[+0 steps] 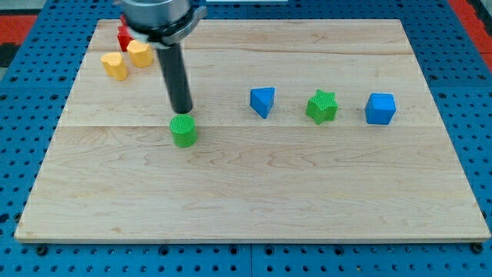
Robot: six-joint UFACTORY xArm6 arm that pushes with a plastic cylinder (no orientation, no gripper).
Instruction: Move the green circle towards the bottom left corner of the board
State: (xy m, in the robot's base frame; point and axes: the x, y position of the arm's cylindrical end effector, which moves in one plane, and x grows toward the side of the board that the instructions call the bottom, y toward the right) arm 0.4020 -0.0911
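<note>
board: pale wooden board (254, 208) on a blue pegboard surface (477, 108)
green circle: ribbed green cylinder block (184, 131), left of the board's middle
tip: the dark rod's lower end (183, 112) sits just above the green circle in view, touching or nearly so — no gripper, nothing grasped
middle row: blue triangular block (262, 101), green star block (322, 107), blue cube (380, 108)
far left corner: two yellow blocks (114, 66) (139, 54), a red block (123, 35) partly hidden behind the arm

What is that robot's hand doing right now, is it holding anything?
No hand: a bare rod, holding nothing.
My tip sits just above the green circle in the view, at its top edge.
</note>
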